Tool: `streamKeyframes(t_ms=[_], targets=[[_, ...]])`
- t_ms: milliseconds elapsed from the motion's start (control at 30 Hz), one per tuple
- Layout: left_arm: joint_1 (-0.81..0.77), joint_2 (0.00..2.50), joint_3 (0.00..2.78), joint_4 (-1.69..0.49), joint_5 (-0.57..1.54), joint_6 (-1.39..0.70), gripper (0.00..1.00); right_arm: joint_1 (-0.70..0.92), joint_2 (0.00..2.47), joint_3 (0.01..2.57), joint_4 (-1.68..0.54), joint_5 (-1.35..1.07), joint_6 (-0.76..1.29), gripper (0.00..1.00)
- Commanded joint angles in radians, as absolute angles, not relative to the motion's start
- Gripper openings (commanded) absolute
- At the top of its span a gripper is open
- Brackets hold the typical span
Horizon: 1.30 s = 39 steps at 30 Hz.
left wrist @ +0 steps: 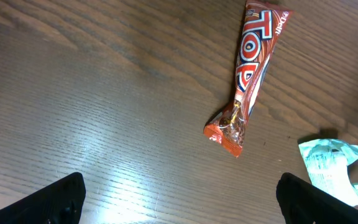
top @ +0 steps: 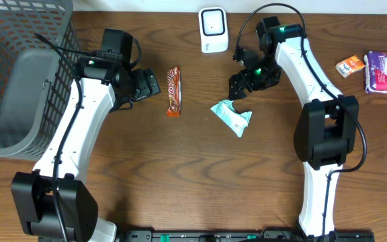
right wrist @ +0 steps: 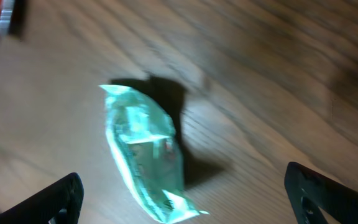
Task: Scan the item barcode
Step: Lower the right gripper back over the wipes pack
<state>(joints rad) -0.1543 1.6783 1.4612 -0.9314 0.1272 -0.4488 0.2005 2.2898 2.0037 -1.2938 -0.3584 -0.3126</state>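
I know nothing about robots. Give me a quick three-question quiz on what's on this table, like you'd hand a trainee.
1. True or false: the left gripper is holding the red candy bar.
2. Which item lies closest to the right gripper? A) teal packet B) purple pack C) orange packet
3. Fill in: the gray basket stands on the robot's ___ side.
Key: 1 false, its jaws are open and empty; 2 A; 3 left.
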Motion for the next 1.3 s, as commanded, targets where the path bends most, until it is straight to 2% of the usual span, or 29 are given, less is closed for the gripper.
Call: streamKeyframes(t_ms=[0,200,500,733,900,1000,1033,1133,1200,1267], targets=[[-0.154,1.679,1.470,-0.934,0.115,-0.451,0.98,0.187,2.282,2.007,-1.298,-0.526,-0.408,0.99],[-0.154,1.679,1.470,-0.934,0.115,-0.451,0.98,0.183,2.284,2.000,-1.298,-0.560,-0.429,0.98],[-0.154,1.679,1.470,-0.934,0.115,-0.450,0.98,0.184,2.284,1.977,-1.362,-0.551,-0.500,0.83],[-0.154,1.679,1.470,-0.934,0.115,-0.450,0.98,0.185,2.284,1.837,-1.287,-0.552,-0.503,0.83],[-0.154,1.679,1.470,-0.934,0.115,-0.450,0.98,0.192,2.284,1.753,-1.241,-0.583,-0.502,0.77],[-0.154,1.679,1.470,-0.934,0.115,-0.450,0.98,0.202,2.284,1.716,-1.221,-0.587,-0.502,0.67],[-0.154,1.679,1.470,-0.934,0.115,-0.450,0.98,0.207,2.284,1.707,-1.214,-0.587,-0.502,0.59],[-0.154,1.679,1.470,-0.934,0.115,-0.451,0.98,0.216,2.284,1.699,-1.209,-0.586,-0.498,0.43],[-0.154,1.679,1.470,-0.934,0.115,-0.450,0.98,0.221,2.284,1.699,-1.202,-0.586,-0.474,0.29],[-0.154,1.679,1.470,-0.934,0.115,-0.450,0.98,0.226,2.284,1.700,-1.190,-0.586,-0.440,0.09]])
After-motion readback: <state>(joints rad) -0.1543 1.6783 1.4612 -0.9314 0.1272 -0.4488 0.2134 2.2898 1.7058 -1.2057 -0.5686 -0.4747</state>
